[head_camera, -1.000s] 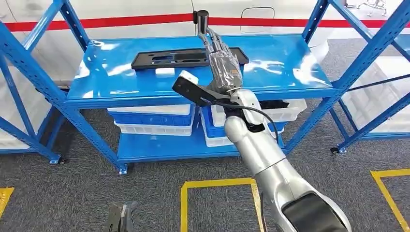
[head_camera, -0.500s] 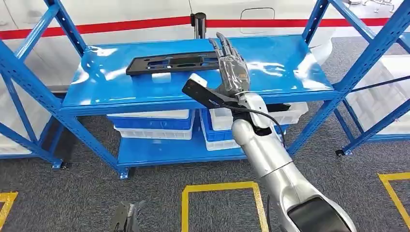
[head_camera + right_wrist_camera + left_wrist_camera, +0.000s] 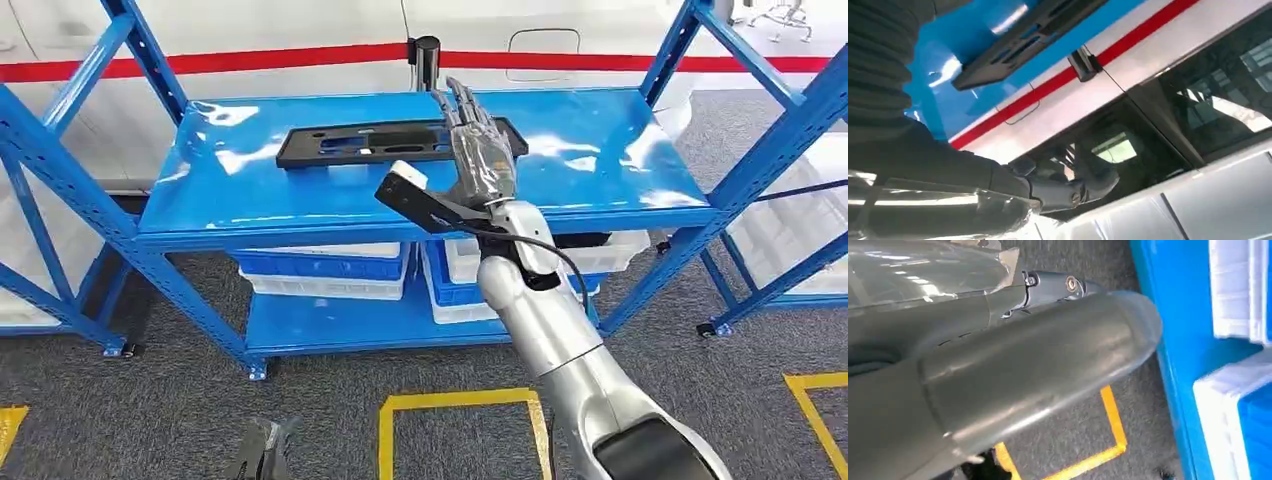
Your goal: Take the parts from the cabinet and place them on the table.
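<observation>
Part: black part (image 3: 395,141) flat on blue shelf (image 3: 600,160), upper centre.
Right robot hand (image 3: 480,150): fingers spread, empty, above part's right end.
Advice: lower squarely, grip the edge.

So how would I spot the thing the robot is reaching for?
Find the big blue metal rack and look at its top shelf. Lying flat there, by the raised right robot hand, is a long, flat black plastic part with slots cut through it, unlike the white and blue bins stacked below.
</observation>
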You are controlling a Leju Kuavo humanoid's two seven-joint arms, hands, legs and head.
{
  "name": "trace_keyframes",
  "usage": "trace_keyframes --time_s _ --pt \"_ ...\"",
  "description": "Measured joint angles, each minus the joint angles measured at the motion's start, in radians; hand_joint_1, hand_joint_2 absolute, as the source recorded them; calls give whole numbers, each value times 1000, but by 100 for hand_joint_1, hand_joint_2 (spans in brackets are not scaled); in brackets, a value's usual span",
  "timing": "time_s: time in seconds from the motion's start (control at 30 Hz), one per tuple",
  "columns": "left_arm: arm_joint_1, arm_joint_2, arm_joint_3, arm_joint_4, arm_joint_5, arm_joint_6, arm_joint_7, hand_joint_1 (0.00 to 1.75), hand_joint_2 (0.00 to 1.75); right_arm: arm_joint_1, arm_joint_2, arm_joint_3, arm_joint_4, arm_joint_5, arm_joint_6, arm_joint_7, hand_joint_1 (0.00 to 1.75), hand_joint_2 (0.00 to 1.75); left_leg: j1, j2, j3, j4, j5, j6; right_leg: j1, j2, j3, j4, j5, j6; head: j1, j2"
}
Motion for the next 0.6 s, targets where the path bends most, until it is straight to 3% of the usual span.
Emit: trace_keyframes --time_s 0.07,0.1,0.13,0.17,0.23,0.27,0.3,0.33,0.37,0.4,0.43,0.47,0.5,0.57,0.6 --pt "1 0 -4 0 0 0 0 0 0 11 -2 -1 -1 0 0 0 0 175 -2 0 5 0 -6 7 -2 0 -95 158 -54 -12 1 0" --pt "3 0 -5 0 -2 -1 0 0 0 18 -5 -2 -1 0 0 1 0 175 -2 -1 8 1 -9 7 0 0 -124 194 -60 -10 2 0" --pt "4 0 -5 0 -3 -1 0 0 0 24 -8 -3 -3 1 0 2 0 175 -2 -3 12 1 -13 7 -1 0 -132 190 -51 -2 2 0" --pt "5 0 -6 0 -5 -1 1 0 0 30 -10 -5 -7 3 0 4 0 175 -2 -4 18 1 -18 4 -2 0 -115 137 -21 7 2 0" --pt "5 -1 -8 0 -9 -2 2 0 0 37 -10 -8 -18 12 0 6 0 175 -2 -5 35 2 -30 -4 -5 -3 -39 -51 76 33 3 0" --pt "5 -1 -12 0 -13 -2 2 0 0 41 -13 -10 -22 17 0 8 0 175 -2 -5 38 1 -36 -10 -6 -8 -22 -110 105 26 3 0" --pt "4 -1 -13 1 -14 -2 4 0 0 45 -15 -11 -25 19 0 11 0 175 -5 -5 38 2 -39 -15 5 -8 -24 -119 76 -1 1 0" --pt "3 -2 -13 1 -14 -3 8 0 0 52 -16 -11 -34 21 1 13 0 175 -5 -3 33 0 -44 -22 9 -8 -6 -115 90 -10 1 0" --pt "5 -3 -14 1 -14 -4 9 0 0 64 -20 -16 -43 23 1 15 0 175 -5 -4 40 10 -42 -28 8 -6 -15 -119 90 -22 0 0" --pt "6 -3 -14 1 -15 -4 10 0 0 70 -23 -20 -49 22 1 16 0 175 -4 -3 42 8 -43 -29 6 -7 -4 -117 91 -29 4 0" --pt "6 -3 -14 1 -15 -4 11 0 0 76 -24 -22 -59 24 0 16 0 175 0 -2 40 16 -53 -36 -6 -5 9 -118 91 -30 3 0" --pt "5 -3 -16 1 -15 -4 11 0 0 79 -25 -26 -68 24 -1 15 0 175 1 2 23 48 -58 -42 -5 -4 15 -119 87 -36 3 0" --pt "3 -3 -19 1 -15 -4 12 0 0 81 -25 -27 -75 24 -1 14 0 175 2 3 -11 110 -77 -47 -5 -4 21 -119 82 -43 -3 0" --pt "6 -3 -20 2 -15 -3 13 0 0 96 -25 -32 -87 24 -2 12 0 175 3 3 -107 260 -133 -55 -2 -3 31 -119 72 -55 -3 0" --pt "10 -3 -20 3 -15 -3 14 0 0 109 -27 -35 -93 23 -2 11 0 175 3 3 -149 312 -146 -56 0 -2 36 -119 66 -53 -3 0"
